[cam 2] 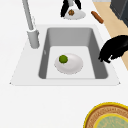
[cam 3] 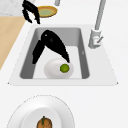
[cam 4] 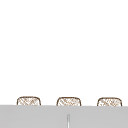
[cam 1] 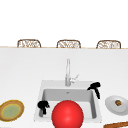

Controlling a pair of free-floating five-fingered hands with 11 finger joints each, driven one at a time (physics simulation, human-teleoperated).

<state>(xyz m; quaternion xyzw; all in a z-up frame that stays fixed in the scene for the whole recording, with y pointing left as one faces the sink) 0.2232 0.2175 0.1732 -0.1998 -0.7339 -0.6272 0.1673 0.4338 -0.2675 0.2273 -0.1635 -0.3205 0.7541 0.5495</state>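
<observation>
**Two hands at the sink, with a lime on a white plate in the basin**

The right hand (cam 1: 95, 88) hung over the sink's (cam 1: 41, 86) right rim, fingers straight and relaxed, pointing down, holding nothing. From the right side this hand (cam 3: 51, 45) appeared above the basin, its fingers (cam 3: 65, 56) just beside the white plate (cam 3: 53, 70) bearing a green lime (cam 3: 64, 68); contact could not be told. The left hand (cam 1: 43, 106) hovered at the near left corner, fingers curled, holding nothing. A faucet (cam 1: 68, 72) stood at the far rim. On the surface lay a yellow-rimmed plate (cam 1: 11, 110) at left and, at right, a white plate with a brown item (cam 1: 116, 105).
</observation>
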